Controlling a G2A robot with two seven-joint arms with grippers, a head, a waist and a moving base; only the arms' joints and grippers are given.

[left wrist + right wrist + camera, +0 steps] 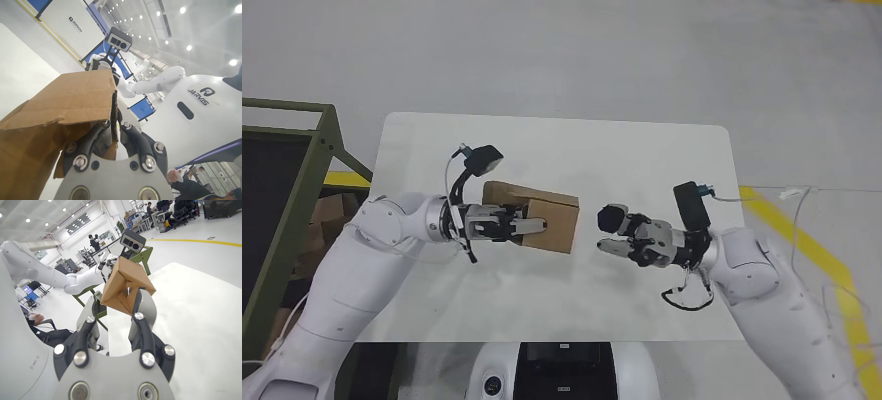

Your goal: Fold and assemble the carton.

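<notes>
A brown carton [542, 215] is held above the middle of the white table, its long side running left to right. My left gripper [514, 225] is at its left end, shut on one cardboard wall [113, 121] that stands between the fingers [98, 130]. The carton [71, 98] fills that view's left side. My right gripper [608, 232] hovers a short gap off the carton's right end, open and holding nothing. Between its spread fingers [143, 302], the carton [122, 281] shows farther off, with its end flaps folded inward and a triangular gap between them.
The white table [662, 160] has bare surface all around the arms. A green metal frame [302, 150] stands off the table's left edge, with loose cardboard [327, 215] under it. A yellow floor line [802, 240] runs past the right edge.
</notes>
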